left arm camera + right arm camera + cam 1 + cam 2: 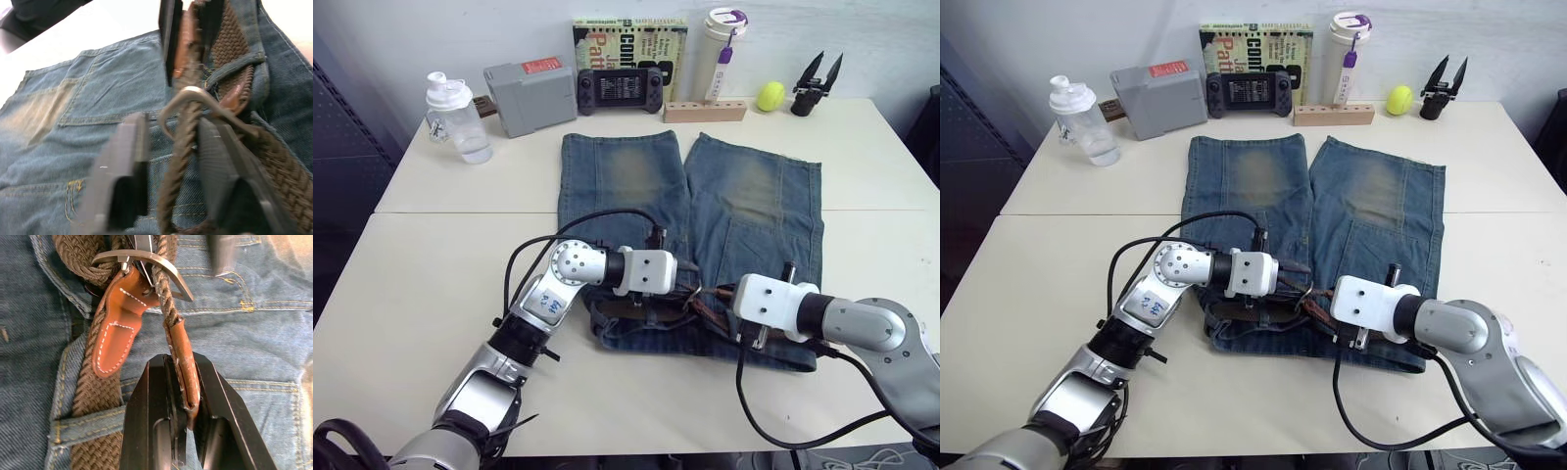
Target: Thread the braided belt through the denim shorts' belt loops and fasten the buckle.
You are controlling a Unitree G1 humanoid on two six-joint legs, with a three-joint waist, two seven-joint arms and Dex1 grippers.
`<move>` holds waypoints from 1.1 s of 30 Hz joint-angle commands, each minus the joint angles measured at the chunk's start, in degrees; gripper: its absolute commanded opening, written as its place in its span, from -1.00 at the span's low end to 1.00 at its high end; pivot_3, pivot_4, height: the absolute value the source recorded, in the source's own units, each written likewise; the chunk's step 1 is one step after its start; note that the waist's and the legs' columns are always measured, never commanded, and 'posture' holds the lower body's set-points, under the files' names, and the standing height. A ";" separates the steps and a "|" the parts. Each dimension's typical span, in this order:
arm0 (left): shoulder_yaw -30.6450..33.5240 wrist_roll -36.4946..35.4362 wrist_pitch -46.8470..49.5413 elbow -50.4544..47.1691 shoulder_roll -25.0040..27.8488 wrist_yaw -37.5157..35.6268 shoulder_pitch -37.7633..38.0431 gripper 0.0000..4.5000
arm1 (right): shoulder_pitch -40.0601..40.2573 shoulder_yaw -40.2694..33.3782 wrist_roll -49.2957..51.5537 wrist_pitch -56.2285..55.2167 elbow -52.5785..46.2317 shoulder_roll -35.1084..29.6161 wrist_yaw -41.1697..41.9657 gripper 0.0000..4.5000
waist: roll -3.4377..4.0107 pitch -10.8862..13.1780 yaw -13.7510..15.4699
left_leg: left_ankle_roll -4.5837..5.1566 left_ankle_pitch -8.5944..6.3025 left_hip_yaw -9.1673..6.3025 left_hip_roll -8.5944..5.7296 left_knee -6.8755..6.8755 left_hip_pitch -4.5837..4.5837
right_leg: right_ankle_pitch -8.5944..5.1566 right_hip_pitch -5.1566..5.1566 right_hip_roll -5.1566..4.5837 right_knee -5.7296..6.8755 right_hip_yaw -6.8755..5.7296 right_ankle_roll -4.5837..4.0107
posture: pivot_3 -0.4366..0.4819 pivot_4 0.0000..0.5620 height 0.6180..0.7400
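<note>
Right wrist view shows the right gripper (188,396) pinching the tan leather tip of the braided belt (88,396), whose woven tail has already passed through the buckle (142,257) lying on the waistband of the denim shorts (254,347). The shorts lie flat on the bench (431,255), waistband toward the robot, with the belt running under a belt loop (83,428). In the left wrist view the left gripper (171,147) stands spread on either side of the woven tail just below the buckle, closed on nothing. The belt looks light and limp; its weave will sag and twist rather than push, so it is best pulled by the stiffer leather tip, which seems the surest hold. The metal frame is rigid and probably slippery, so steadying it by the leather tab behind it should hold better. The denim is soft and may bunch under a pull.
</note>
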 commanded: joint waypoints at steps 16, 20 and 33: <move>17.31 -26.44 31.44 -21.40 10.33 -0.79 13.82 0.07 | 5.37 -5.69 0.96 -9.83 2.03 3.30 -2.62 -1.00 | -0.01 0.01 0.00 | 0.00 0.00 -0.19 0.05 0.01 0.03 | 0.00 0.01 0.00 0.01 0.09 0.00 | -0.05 -0.47 0.85; 13.72 -24.12 31.27 -20.87 11.65 -0.83 15.16 -0.75 | 6.50 -6.78 1.32 -10.61 2.06 3.50 -2.66 -1.00 | 0.00 0.01 0.05 | -0.01 0.00 -0.14 0.05 -0.01 0.05 | 0.00 0.01 0.03 0.00 0.11 0.00 | -0.05 -0.47 0.85; 1.36 -9.16 17.40 -13.49 16.49 -2.87 18.47 -0.92 | 18.46 -13.99 3.01 -17.07 1.37 3.08 -0.31 -1.00 | 0.01 0.00 0.17 | -0.01 0.00 0.02 0.03 -0.04 0.07 | -0.01 0.05 0.04 -0.04 0.09 -0.01 | -0.05 -0.47 0.85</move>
